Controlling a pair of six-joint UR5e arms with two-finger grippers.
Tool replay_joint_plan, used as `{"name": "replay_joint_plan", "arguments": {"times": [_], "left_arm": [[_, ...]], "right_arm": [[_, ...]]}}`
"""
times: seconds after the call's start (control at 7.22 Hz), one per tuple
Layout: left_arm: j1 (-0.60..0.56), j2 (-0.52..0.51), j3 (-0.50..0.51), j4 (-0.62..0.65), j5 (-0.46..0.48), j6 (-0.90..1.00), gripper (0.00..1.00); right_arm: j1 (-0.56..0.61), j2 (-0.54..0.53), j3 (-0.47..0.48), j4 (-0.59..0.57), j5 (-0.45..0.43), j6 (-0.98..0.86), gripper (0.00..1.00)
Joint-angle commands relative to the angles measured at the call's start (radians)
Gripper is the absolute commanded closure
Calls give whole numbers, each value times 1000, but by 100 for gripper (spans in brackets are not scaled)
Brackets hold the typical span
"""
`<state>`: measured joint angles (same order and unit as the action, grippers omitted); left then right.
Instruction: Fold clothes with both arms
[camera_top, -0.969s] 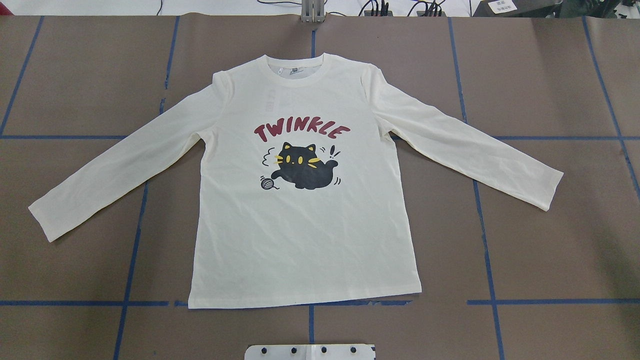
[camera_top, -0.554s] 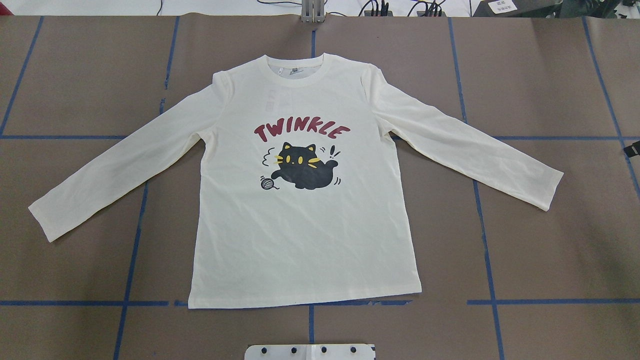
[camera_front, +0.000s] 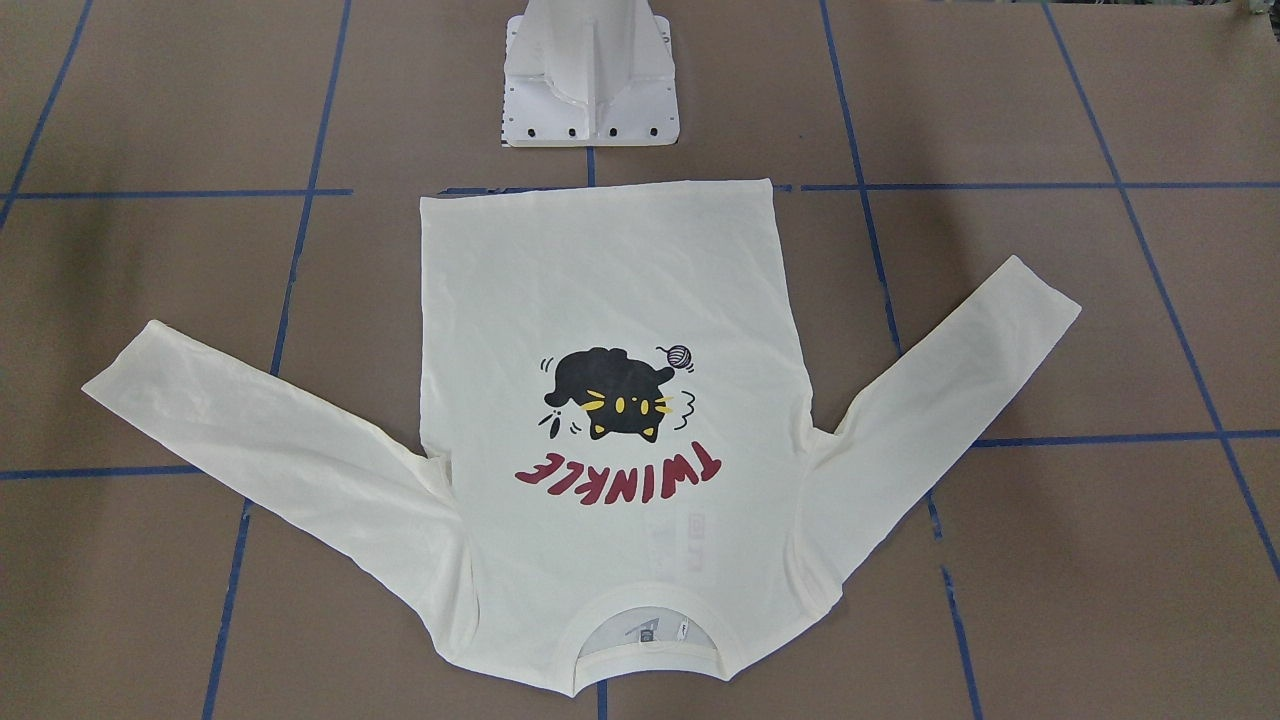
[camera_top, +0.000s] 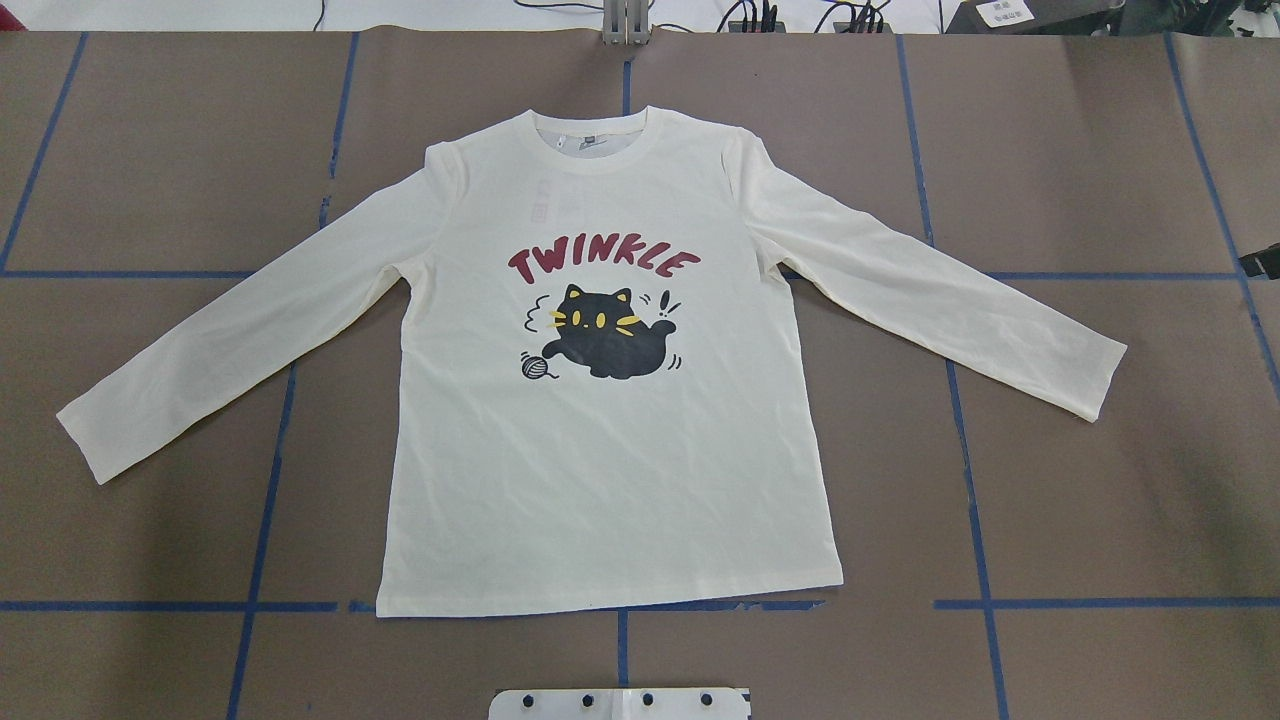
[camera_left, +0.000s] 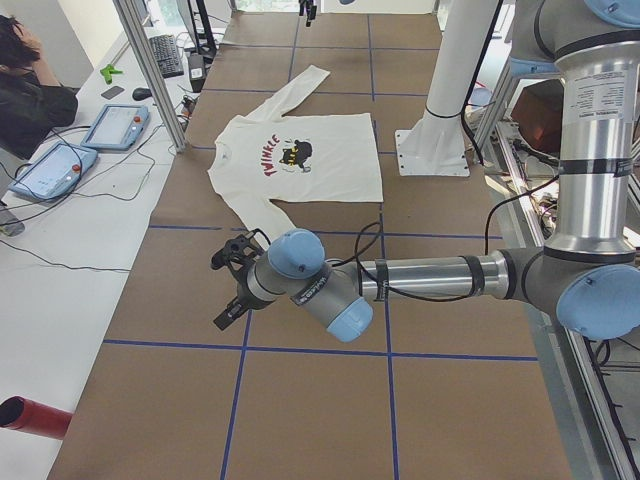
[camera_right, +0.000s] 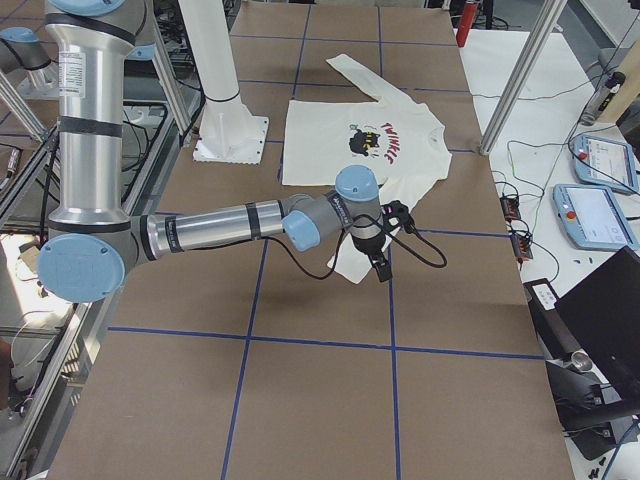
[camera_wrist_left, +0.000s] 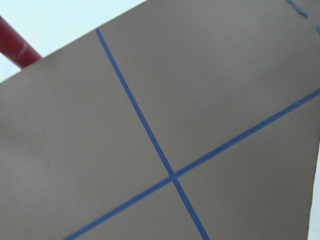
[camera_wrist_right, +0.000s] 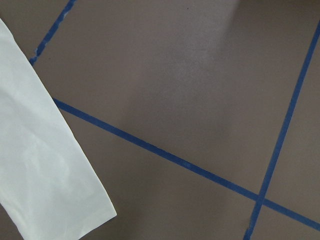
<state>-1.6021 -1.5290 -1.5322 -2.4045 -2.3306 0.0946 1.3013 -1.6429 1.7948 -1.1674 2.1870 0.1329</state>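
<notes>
The cream shirt (camera_top: 600, 450) lies flat on the brown table with its front up and the cat print and "TWINKLE" showing. Its collar is at the far side and both sleeves are spread out (camera_front: 600, 280). My left gripper (camera_left: 235, 290) hovers high over bare table past the left sleeve end (camera_top: 85, 440); I cannot tell whether it is open or shut. My right gripper (camera_right: 388, 245) hovers just beyond the right cuff (camera_wrist_right: 50, 175). Only a black sliver of it shows at the right edge of the overhead view (camera_top: 1262, 262), so I cannot tell its state either.
The white pedestal base (camera_front: 590, 90) stands at the robot's side of the shirt hem. Blue tape lines cross the table. Teach pendants (camera_left: 115, 125) and cables lie on the white bench beyond the far edge. A red cylinder (camera_left: 35, 415) lies off the table's left end.
A black bit of the right gripper has come in at the right edge of the overhead view and moved toward the far side. The shirt has not moved.
</notes>
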Motion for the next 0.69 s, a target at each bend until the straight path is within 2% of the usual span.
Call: {"name": "replay_joint_plan", "arguments": {"times": [0.0, 0.14, 0.28, 0.42, 0.55], "left_arm": [[-1, -10, 14, -41, -1, -29, 0], [-1, -8, 11, -44, -3, -29, 0], [-1, -6, 14, -62, -3, -29, 0], [-1, -6, 11, -64, -3, -29, 0], [-1, -6, 14, -73, -3, -29, 0]], "right_arm": [[-35, 3, -25, 119, -3, 353, 1], [-134, 0, -37, 269, -31, 589, 0], [-239, 5, -41, 375, -115, 702, 0], [-346, 8, -72, 437, -216, 720, 0], [-353, 8, -142, 519, -237, 726, 2]]}}
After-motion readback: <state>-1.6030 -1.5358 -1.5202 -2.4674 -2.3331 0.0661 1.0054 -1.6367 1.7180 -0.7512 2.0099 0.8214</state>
